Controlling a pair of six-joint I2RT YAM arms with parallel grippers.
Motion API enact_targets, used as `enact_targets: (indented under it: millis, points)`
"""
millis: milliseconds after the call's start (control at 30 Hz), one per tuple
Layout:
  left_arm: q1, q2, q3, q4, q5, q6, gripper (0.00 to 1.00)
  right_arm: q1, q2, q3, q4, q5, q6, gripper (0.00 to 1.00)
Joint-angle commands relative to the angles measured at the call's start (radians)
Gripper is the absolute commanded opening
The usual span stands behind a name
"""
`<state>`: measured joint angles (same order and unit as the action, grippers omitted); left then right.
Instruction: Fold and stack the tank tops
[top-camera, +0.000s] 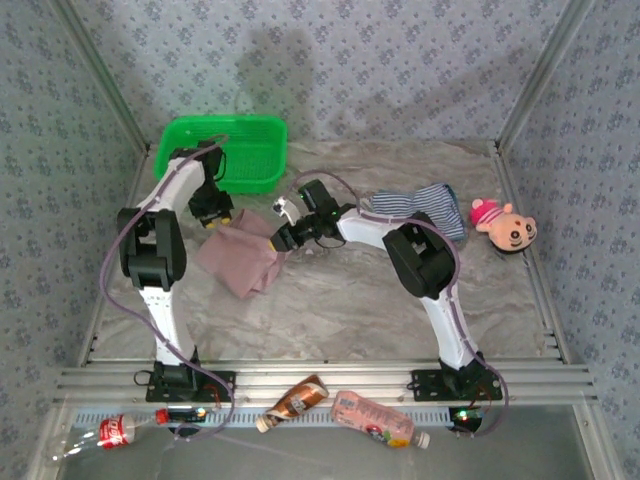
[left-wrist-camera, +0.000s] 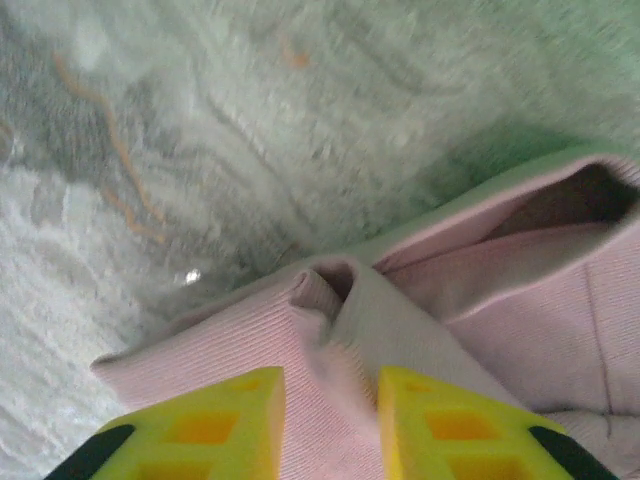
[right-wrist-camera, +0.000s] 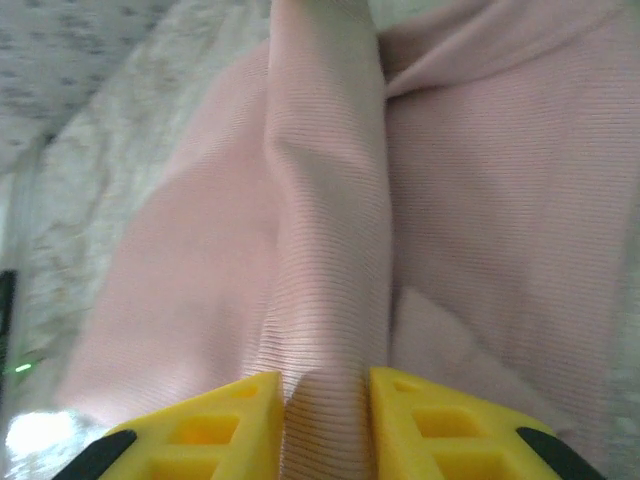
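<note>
L gripper (left-wrist-camera: 330, 378): yellow fingers (left-wrist-camera: 225, 425) parted, straddling ribbed cloth of pink tank top (left-wrist-camera: 500, 320). No pinch seen; cloth slack in the gap, small raised pucker just past the tips.

R gripper (right-wrist-camera: 325, 380): jaws part-way apart, long fold of same top running up into the gap & touching both inner faces. Can't tell if gripped or loose, wrist cam too close.

From top cam, all places taken vs green basket (top-camera: 255, 182):
- L gripper low, just in front of basket's near wall, at pink top's far corner.
- R gripper in front of basket & a bit toward R-arm side, at pink top's other edge.
- Pink top bunched, partly folded over itself, flat on marble-look table (top-camera: 350, 310) just in front of basket, not in it.
- Striped tank top (top-camera: 405, 205), navy/white, folded beside basket on R-arm side, apart from pink one.
- Plush toy (top-camera: 503, 228), pink, past that again, furthest from basket along the back.
- Three bottles (top-camera: 372, 420) lying well in front of basket, by arm bases at near edge.
</note>
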<state>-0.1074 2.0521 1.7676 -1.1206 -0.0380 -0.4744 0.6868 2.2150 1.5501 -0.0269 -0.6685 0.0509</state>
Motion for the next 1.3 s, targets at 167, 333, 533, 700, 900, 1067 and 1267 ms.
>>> enact_targets:
  millis: [167, 333, 533, 700, 900, 1067, 1267]
  points:
    - [-0.028, -0.029, 0.061, 0.030, 0.033, 0.031, 0.43, -0.028, -0.081, -0.020, -0.005, 0.305, -0.080, 0.25]
    - [-0.024, -0.110, -0.037, 0.018, 0.043, 0.061, 0.45, 0.005, -0.207, -0.103, 0.000, 0.297, -0.051, 0.30]
    - [0.014, -0.208, -0.200, 0.043, 0.026, 0.110, 0.48, 0.098, -0.227, -0.090, -0.055, 0.402, 0.050, 0.47]
    - [0.054, -0.256, -0.297, 0.102, 0.064, 0.167, 0.49, 0.161, -0.202, -0.083, -0.080, 0.495, 0.108, 0.53]
    - [0.123, -0.216, -0.377, 0.193, 0.195, 0.207, 0.49, 0.216, -0.118, -0.052, -0.009, 0.535, 0.095, 0.51]
    - [0.126, -0.156, -0.391, 0.215, 0.239, 0.243, 0.49, 0.240, -0.034, 0.008, -0.083, 0.547, 0.086, 0.44]
    - [0.127, -0.131, -0.418, 0.216, 0.257, 0.271, 0.49, 0.239, -0.056, -0.065, -0.213, 0.608, 0.052, 0.38]
